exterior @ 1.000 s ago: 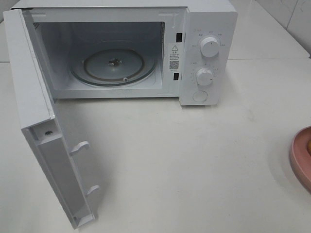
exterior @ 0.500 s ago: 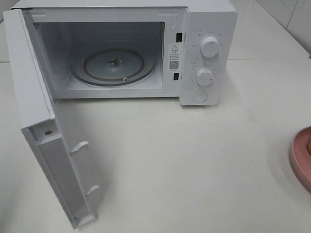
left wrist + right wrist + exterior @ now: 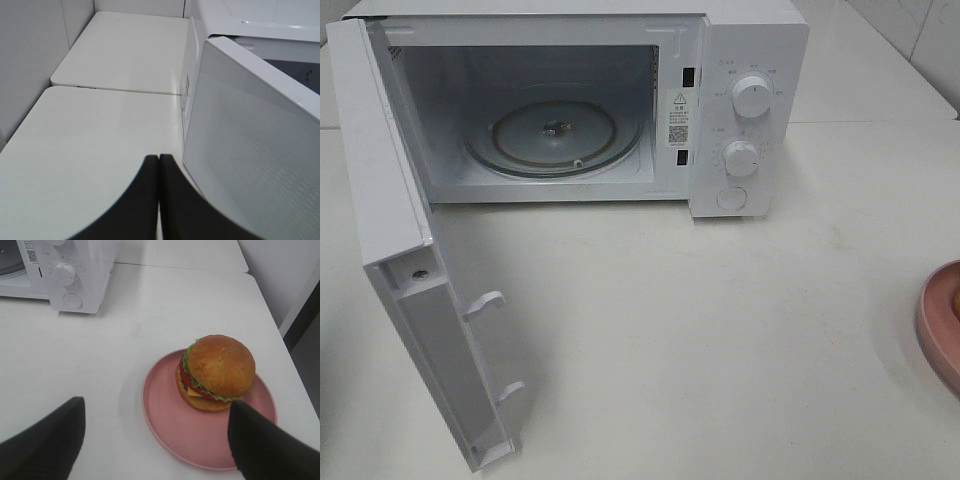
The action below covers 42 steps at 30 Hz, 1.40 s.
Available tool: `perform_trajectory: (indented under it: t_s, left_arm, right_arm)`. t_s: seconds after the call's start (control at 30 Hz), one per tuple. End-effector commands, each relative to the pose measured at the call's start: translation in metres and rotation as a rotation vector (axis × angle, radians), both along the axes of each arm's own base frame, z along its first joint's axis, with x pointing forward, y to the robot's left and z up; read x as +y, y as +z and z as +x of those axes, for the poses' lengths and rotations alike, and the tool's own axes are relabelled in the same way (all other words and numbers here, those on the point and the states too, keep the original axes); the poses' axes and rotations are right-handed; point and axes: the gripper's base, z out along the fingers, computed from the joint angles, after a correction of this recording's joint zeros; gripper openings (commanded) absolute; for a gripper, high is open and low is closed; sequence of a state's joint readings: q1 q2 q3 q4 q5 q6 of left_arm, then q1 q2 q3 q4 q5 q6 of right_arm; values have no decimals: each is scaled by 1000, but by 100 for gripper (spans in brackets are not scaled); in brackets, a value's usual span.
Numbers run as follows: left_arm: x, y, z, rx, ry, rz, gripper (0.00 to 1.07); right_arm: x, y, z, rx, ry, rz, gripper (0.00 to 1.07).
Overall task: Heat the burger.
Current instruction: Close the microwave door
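No scene change vs. earlier. Microwave door open, upper left. Left gripper pinched, empty. Right gripper wide above burger on plate.

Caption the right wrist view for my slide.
Open right pincer hovers over glossy golden-brown burger on round pink plate.

Microwave mouth wide open, only the glass tray inside, door sticking out near left, bare table between it and plate far right
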<state>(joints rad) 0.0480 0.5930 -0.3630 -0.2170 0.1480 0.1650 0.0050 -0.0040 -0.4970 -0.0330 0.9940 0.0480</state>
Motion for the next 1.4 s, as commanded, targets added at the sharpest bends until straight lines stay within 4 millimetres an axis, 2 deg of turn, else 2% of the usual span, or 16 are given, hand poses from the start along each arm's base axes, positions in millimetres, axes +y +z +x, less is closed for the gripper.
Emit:
perform_trajectory:
  t_s: [0.03, 0.2, 0.4, 0.5, 0.7, 0.83, 0.9, 1.13, 1.4]
  left_arm:
    - [5, -8, 11, -96, 53, 3, 0]
    - [4, -17, 24, -159, 59, -3, 0]
    - [-9, -30, 36, -202, -45, 83, 0]
    - [-14, -37, 41, -171, -91, 119, 0]
    - [-22, -60, 56, -57, -141, 15, 0]
    - [-29, -66, 63, -60, -213, 3, 0]
    - [-37, -73, 68, -63, -306, 5, 0]
    - [-47, -86, 76, -65, -381, -40, 0]
    - [-72, -101, 84, -59, -496, -77, 0]
  right_arm:
    - [0, 0, -4, -26, 0, -10, 76]
    - [0, 0, -4, -26, 0, -10, 76]
    - [0, 0, -4, -26, 0, -10, 76]
    - [0, 0, -4, -26, 0, -10, 76]
    - [0, 0, -4, -26, 0, -10, 76]
    - [0, 0, -4, -26, 0, -10, 76]
    - [0, 0, -4, -26, 0, -10, 76]
    - [0, 0, -4, -26, 0, -10, 76]
    - [0, 0, -4, -26, 0, -10, 76]
